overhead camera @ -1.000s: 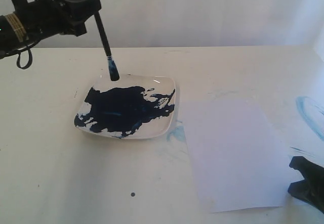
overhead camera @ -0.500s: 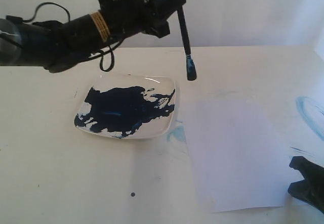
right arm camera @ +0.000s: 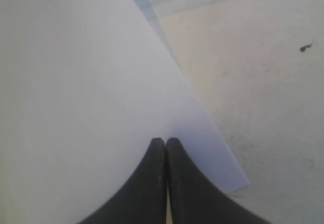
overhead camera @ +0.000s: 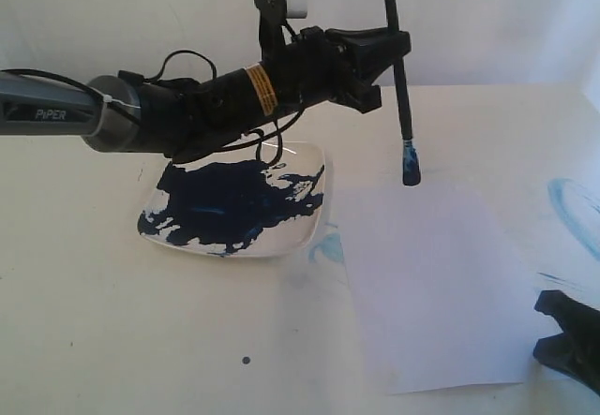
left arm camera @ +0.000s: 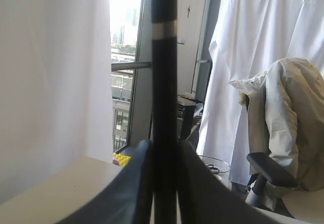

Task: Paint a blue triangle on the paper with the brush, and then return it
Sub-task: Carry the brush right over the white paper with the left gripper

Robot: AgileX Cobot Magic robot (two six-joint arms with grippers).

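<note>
My left gripper is shut on the black handle of the brush and holds it nearly upright. Its blue-stained tip hangs just above the far edge of the paper. In the left wrist view the brush handle with its silver band runs up between the closed fingers. The sheet is blank; no blue triangle shows on it. My right gripper rests at the paper's near right corner, shut and empty, its tips over the paper.
A white square dish with a big dark navy paint blotch sits left of the paper, under my left arm. Pale blue smears mark the table by the dish and at the right edge.
My left arm has swung right from above the dish's far edge, carrying the brush over to the paper's far edge. The right gripper has stayed put.
</note>
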